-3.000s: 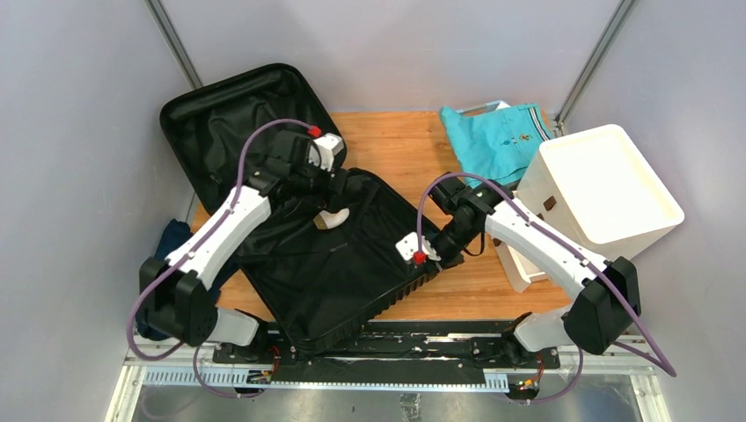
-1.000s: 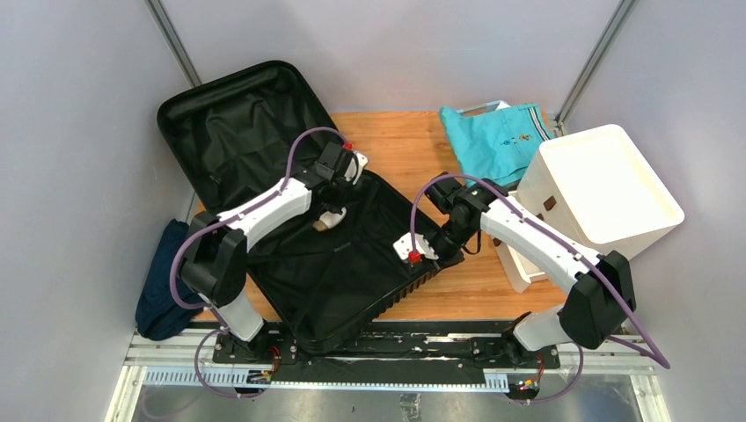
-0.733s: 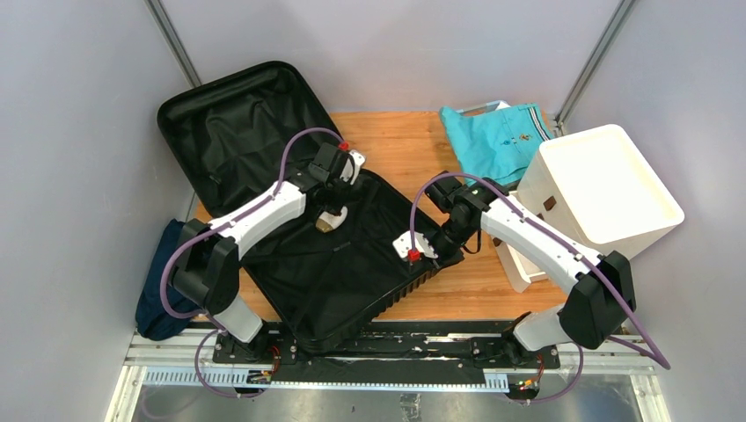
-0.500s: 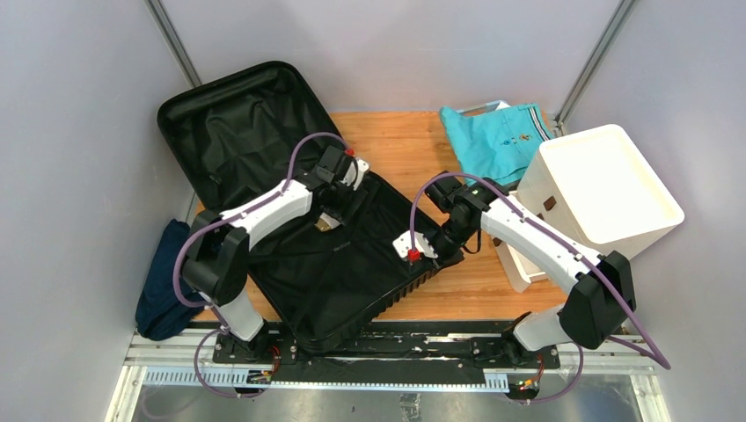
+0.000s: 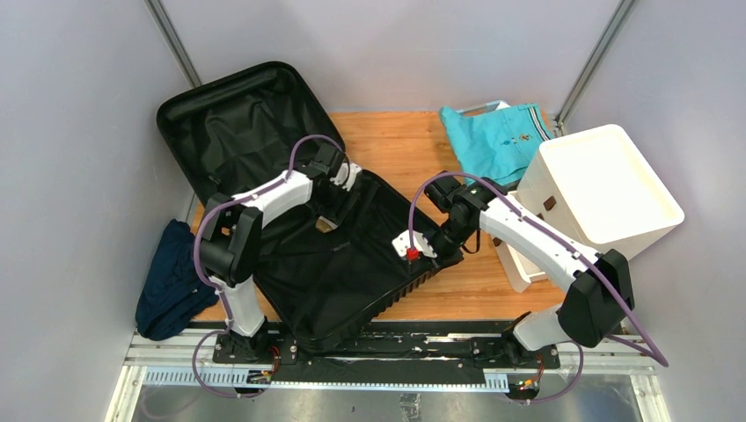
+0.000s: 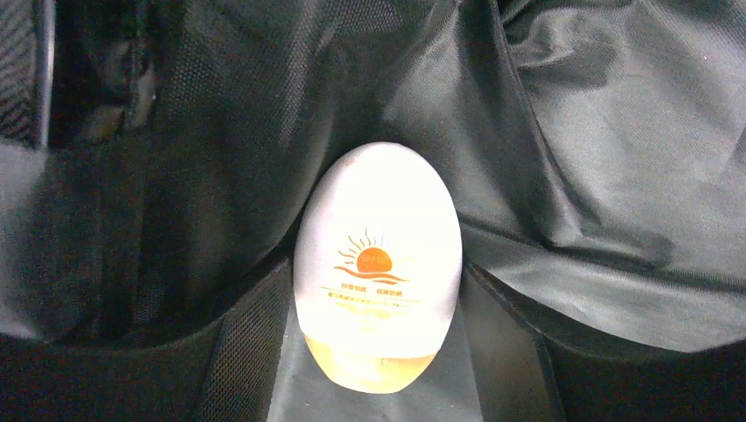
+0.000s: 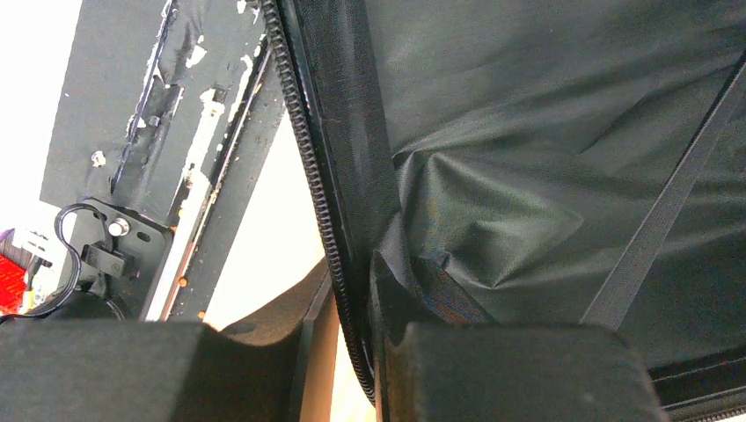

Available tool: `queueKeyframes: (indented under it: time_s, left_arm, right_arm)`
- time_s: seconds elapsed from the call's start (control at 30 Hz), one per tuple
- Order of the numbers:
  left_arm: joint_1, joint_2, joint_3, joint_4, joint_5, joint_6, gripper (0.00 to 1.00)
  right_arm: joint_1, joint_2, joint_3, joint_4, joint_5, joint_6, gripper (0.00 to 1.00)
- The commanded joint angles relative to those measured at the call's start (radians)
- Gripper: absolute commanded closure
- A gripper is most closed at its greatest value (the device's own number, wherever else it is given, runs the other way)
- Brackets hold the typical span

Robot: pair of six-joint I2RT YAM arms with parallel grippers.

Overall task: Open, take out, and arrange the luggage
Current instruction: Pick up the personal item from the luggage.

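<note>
Left gripper [image 5: 329, 207] hangs, jaws spread either side of a white sunscreen bottle [image 6: 376, 264] inside the luggage [image 5: 352, 281], lying open on the table [image 5: 396, 141]; my right gripper [image 7: 352, 352] pinches its rim; shell looks stiff and bulky, lining slack, so I'd hold the rim.

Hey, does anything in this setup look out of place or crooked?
Two things. A dark blue garment lies at the left edge of the table, beside the luggage. On the right, the white drawer unit sits tilted, near the table's edge. No spill or damage shows.
</note>
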Motion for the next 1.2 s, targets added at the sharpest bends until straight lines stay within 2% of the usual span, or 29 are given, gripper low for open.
queueKeyframes:
  time_s: [0.0,0.07,0.2,0.37,0.47,0.5,0.7,0.77,0.87,1.17]
  left_arm:
    - [0.03,0.02,-0.012,-0.064,0.081,-0.022,0.32]
    - [0.03,0.028,-0.018,-0.065,0.098,-0.033,0.33]
    - [0.03,0.044,-0.024,-0.066,0.097,-0.045,0.47]
    - [0.03,0.013,-0.007,-0.065,0.088,-0.058,0.54]
    - [0.03,-0.022,0.012,-0.064,0.086,-0.065,0.62]
    - [0.03,-0.034,0.018,-0.062,0.087,-0.068,0.65]
    - [0.03,-0.12,0.026,-0.03,0.12,-0.104,0.76]
    - [0.03,-0.146,0.017,-0.013,0.124,-0.128,0.78]
    - [0.03,-0.185,0.004,0.011,0.12,-0.146,0.81]
    - [0.031,-0.29,-0.018,0.074,0.021,-0.181,0.89]
  right_arm:
    - [0.002,0.021,0.013,0.018,0.009,0.009,0.8]
    - [0.002,0.023,0.016,0.018,0.011,0.009,0.8]
    - [0.003,0.021,0.015,0.016,0.016,0.012,0.8]
    - [0.002,0.02,0.017,0.012,0.015,0.014,0.8]
    - [0.001,0.027,0.035,0.009,0.002,0.035,0.77]
    - [0.001,0.032,0.046,0.004,-0.006,0.048,0.75]
    - [-0.012,0.048,0.128,0.0,-0.051,0.123,0.42]
    - [-0.018,0.057,0.16,0.002,-0.068,0.161,0.36]
    - [-0.024,0.068,0.209,0.001,-0.101,0.194,0.32]
    - [-0.027,0.107,0.37,-0.022,-0.192,0.245,0.29]
